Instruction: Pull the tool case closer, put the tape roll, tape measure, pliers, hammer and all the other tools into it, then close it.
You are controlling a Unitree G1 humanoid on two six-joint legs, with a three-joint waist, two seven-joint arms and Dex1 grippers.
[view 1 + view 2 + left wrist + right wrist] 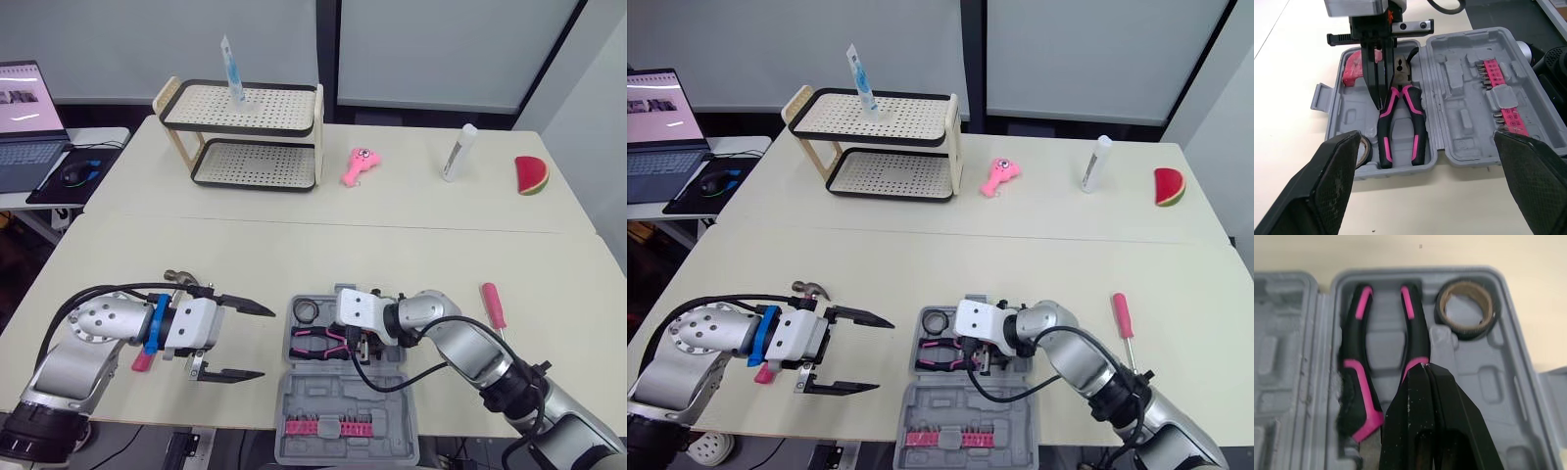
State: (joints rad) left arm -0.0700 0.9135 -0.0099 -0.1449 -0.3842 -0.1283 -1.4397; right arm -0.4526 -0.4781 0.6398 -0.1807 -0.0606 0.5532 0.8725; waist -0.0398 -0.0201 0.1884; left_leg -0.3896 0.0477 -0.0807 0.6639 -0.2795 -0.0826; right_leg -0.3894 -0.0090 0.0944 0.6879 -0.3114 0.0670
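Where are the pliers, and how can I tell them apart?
Look at the open grey tool case at the near edge of the table. In its far half, beside the dark tape roll, lie the pliers. Only they have two black-and-pink handles.

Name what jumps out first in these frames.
The open grey tool case at the front edge of the table, with pink-handled pliers and a tape roll inside. The right gripper hangs over the pliers, jaws shut, while the left gripper sits beside the case, jaws wide open, the hammer beside it.
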